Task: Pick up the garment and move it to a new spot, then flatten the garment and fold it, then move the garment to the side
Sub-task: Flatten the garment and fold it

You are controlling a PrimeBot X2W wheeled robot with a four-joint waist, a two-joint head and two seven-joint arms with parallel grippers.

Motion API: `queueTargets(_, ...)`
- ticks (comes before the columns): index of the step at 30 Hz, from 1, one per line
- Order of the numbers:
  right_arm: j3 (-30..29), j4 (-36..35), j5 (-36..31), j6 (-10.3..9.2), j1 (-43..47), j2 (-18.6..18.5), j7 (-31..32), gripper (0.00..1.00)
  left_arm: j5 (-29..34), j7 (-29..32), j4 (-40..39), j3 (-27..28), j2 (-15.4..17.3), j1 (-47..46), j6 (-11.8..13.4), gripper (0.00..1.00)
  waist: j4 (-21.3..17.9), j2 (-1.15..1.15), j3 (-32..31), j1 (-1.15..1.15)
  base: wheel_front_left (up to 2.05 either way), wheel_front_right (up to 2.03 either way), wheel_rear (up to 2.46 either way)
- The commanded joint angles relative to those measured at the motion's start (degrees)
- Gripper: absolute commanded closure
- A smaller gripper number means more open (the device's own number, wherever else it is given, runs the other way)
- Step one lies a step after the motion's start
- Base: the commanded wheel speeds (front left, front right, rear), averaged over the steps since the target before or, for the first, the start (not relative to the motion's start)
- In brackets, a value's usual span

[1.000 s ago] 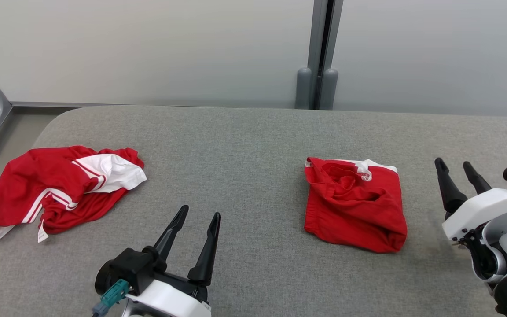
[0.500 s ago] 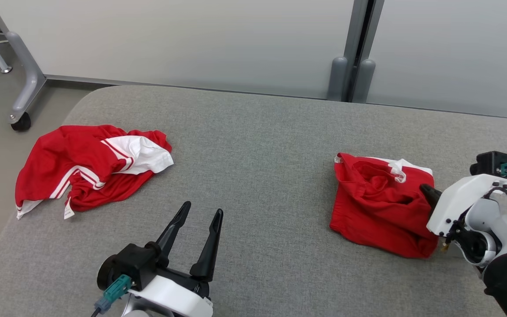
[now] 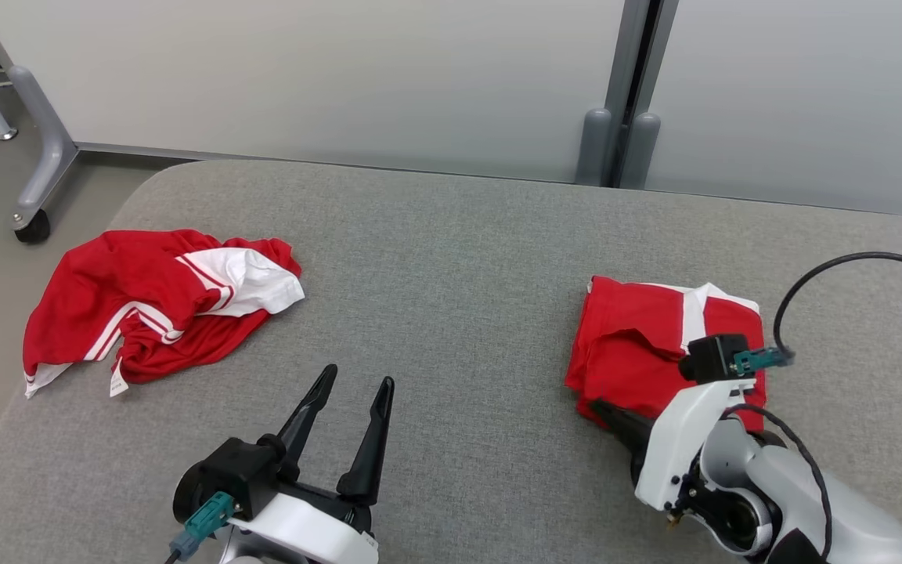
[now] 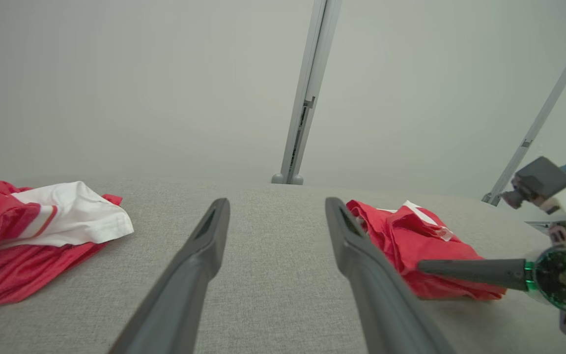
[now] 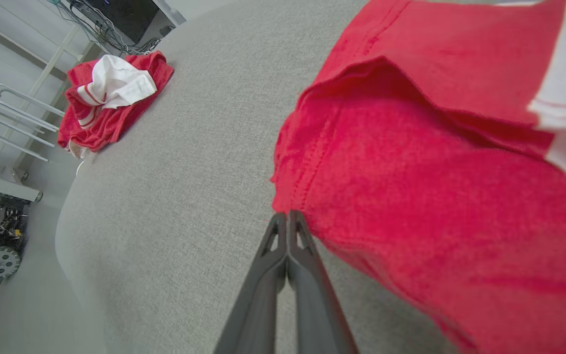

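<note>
Red garment (image 3: 631, 345) touches the low, clenched right hand (image 5: 287, 214); left hand (image 3: 358, 376) released.

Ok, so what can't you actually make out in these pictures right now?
Right wrist view: the right claw is shut at the folded garment's corner; whether cloth is pinched between its tips cannot be told.
Head view: the right arm covers the folded garment's near edge.
Left wrist view: the crumpled garment is cut off by the left edge.
Head view: its white tag is too small to read.
</note>
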Motion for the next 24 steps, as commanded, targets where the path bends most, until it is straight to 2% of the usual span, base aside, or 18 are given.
queueTargets(1,0.7,-1.6,0.1,0.01,0.8,-0.6,-1.0,1.00,0.4,0.0,0.1,0.2,0.3,-0.1,-0.3,0.00,-0.4,0.00,-0.1,0.00,0.00,0.00,0.00)
queueTargets(6,0.6,-6.8,0.7,0.01,1.8,-2.9,-5.7,1.00,0.6,0.0,0.0,0.4,0.4,0.1,-0.3,0.00,-1.2,0.00,-0.6,0.00,0.00,0.00,0.00)
queueTargets(11,-2.5,-8.6,0.7,0.01,2.8,-6.8,-11.0,1.00,0.5,0.0,-0.2,0.4,0.3,0.6,-0.3,0.00,-1.9,0.00,-0.9,0.00,0.00,0.00,0.00)
queueTargets(18,-6.4,-4.7,-0.2,0.01,3.2,-10.2,-13.5,1.00,0.7,0.0,-0.3,0.2,0.2,0.6,-0.3,0.00,-2.1,0.00,-0.5,0.00,0.00,0.00,0.00)
queueTargets(24,-5.0,1.7,-2.2,0.01,0.2,-9.1,-9.6,1.00,0.9,0.0,-0.3,0.1,-0.2,-0.8,-0.6,0.00,-1.8,0.00,1.7,0.00,0.00,0.00,0.00)
